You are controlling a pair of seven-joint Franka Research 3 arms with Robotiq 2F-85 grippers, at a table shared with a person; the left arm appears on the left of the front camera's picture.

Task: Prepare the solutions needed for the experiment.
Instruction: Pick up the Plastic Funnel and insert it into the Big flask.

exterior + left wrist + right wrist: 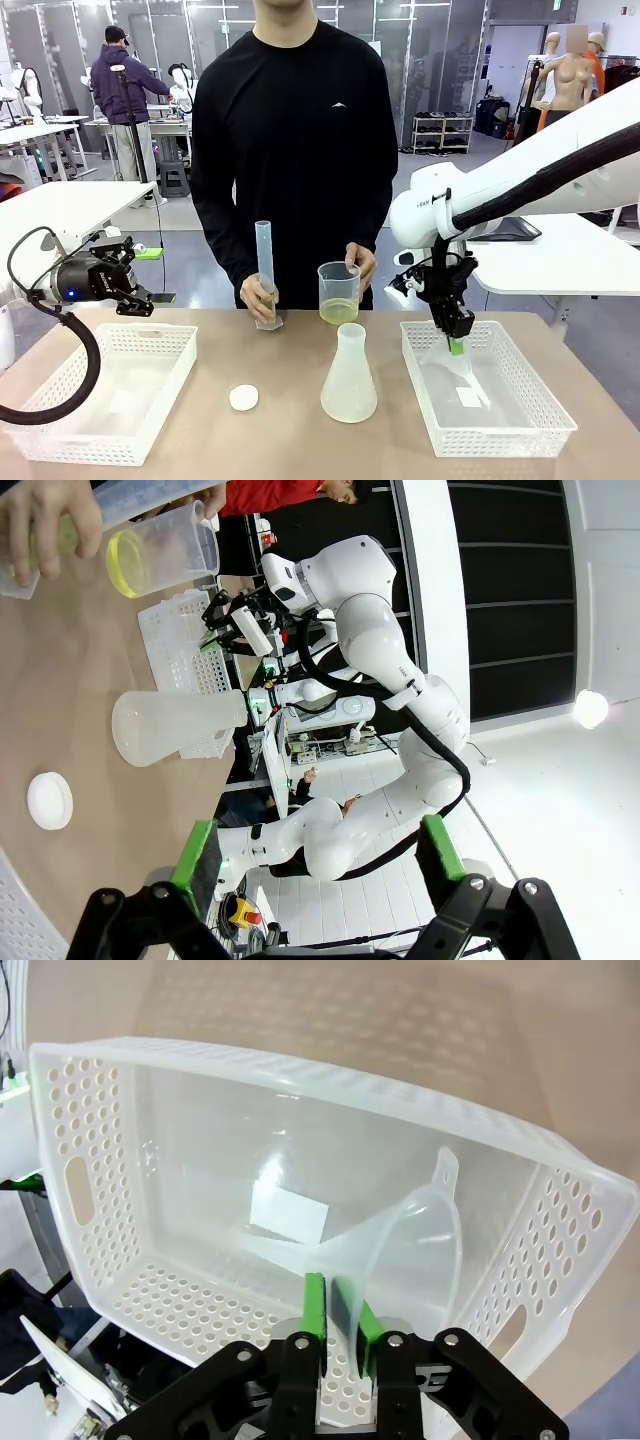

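The solutions (339, 311) form a shallow yellow-green layer in a clear beaker (339, 288) that the person holds at the far edge; the same liquid (125, 565) appears in the left wrist view. The person's other hand steadies a tall graduated cylinder (265, 268). My right gripper (456, 346) reaches down into the right basket (500, 442) and is shut on the rim of a clear funnel (420, 1250), its green pads pinching the thin wall (340, 1315). My left gripper (140, 296) hangs open above the left basket (100, 445), with nothing between its fingers (318, 855).
An empty conical flask (349, 380) stands at the table's middle, with a white round stopper (243, 398) to its left. A white paper slip (288, 1212) lies on the floor of the right basket. The person stands close behind the far edge.
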